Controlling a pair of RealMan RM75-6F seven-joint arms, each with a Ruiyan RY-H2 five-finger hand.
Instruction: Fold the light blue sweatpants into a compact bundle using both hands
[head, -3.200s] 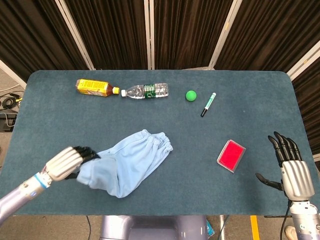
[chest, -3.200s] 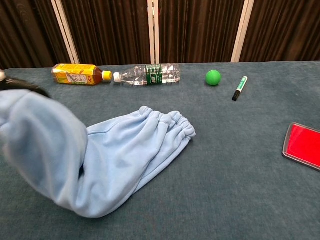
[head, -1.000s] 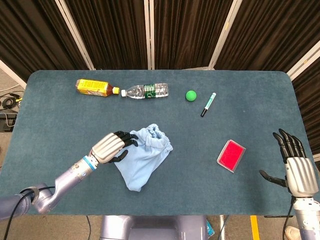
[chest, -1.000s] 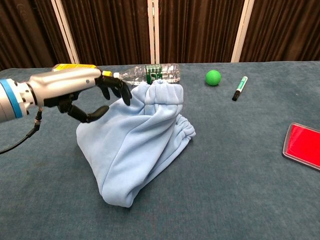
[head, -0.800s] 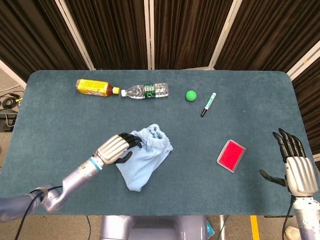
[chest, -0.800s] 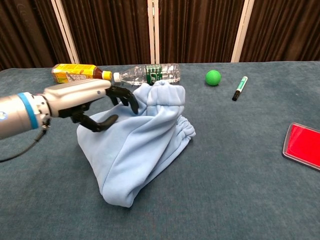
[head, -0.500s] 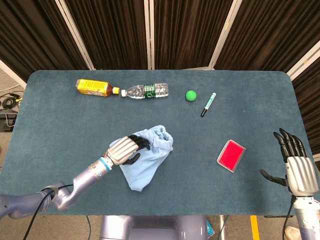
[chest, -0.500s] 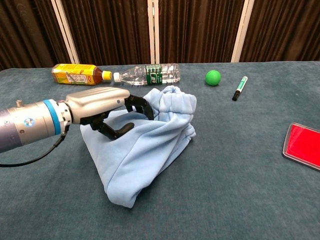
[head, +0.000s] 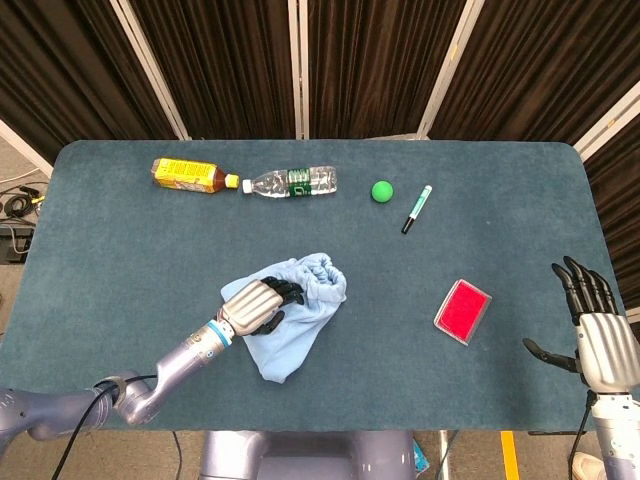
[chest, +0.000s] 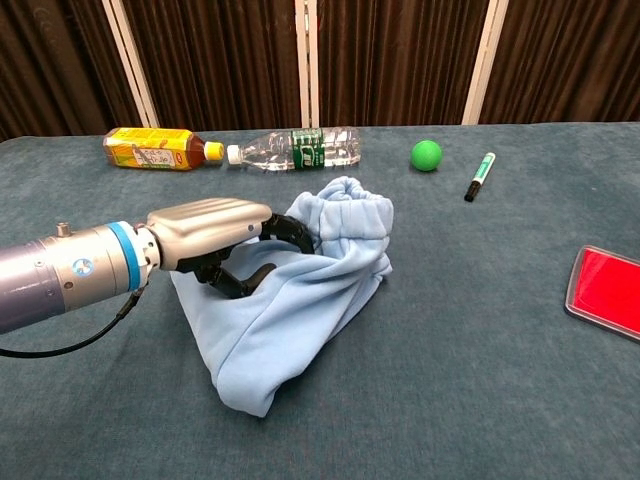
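Resting on the bunched light blue sweatpants (chest: 300, 290) near the table's (head: 120, 250) front middle, the left hand (chest: 215, 240) is curling its fingers into the cloth, apparently gripping it. Only the head view is showing the right hand (head: 600, 335) (fingers spread, empty). Bottle labels are too small to read.
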